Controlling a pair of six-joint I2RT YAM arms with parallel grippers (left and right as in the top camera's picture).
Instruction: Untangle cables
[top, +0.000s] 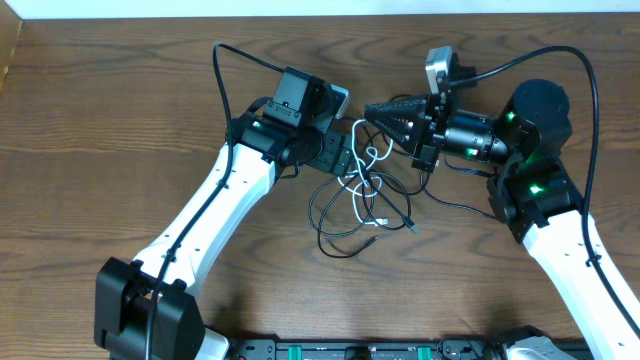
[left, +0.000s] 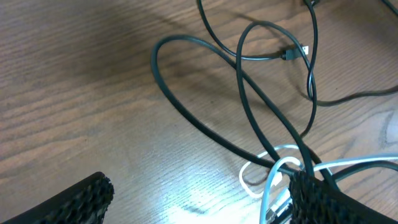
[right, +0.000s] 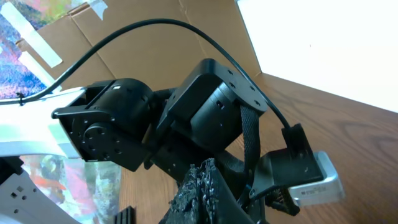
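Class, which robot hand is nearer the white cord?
Left. The white cord loops right beside the open left hand; the shut right hand points toward it from farther off.

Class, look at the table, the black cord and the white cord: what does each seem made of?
The table: wood or wood-look laminate, brown grain lines, soft sheen. The black cord: likely rubber or plastic sheathing, smooth, matte, bending in loose loops. The white cord: probably plastic sheathing, smooth, slightly glossy.
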